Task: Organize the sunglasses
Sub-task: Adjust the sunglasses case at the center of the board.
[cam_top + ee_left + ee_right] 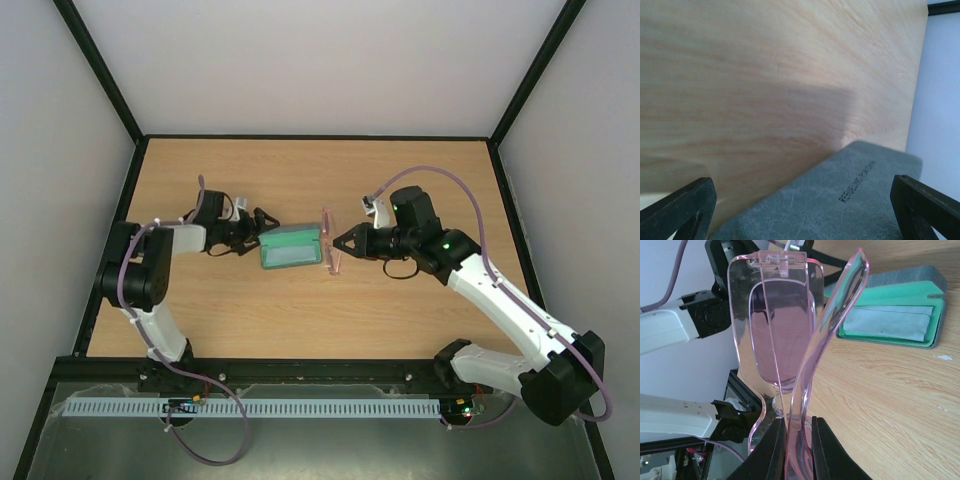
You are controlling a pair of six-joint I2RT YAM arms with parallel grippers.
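The pinkish see-through sunglasses (782, 330) are held off the table by one arm, pinched between my right gripper's (799, 440) fingers. In the top view the sunglasses (329, 240) hang just right of the open grey-blue case (290, 246), with my right gripper (341, 241) to the right of them. The case (890, 315) lies open with its green lining up and a light-blue cloth (887, 322) inside. My left gripper (259, 228) is at the case's left end, jaws wide apart, with the case's grey outer skin (840, 200) between and below them.
The wooden table (320, 320) has black frame rails along its back and sides. The left arm (670, 330) and its cables show behind the sunglasses in the right wrist view. A small white speck (944, 358) lies on the wood near the case.
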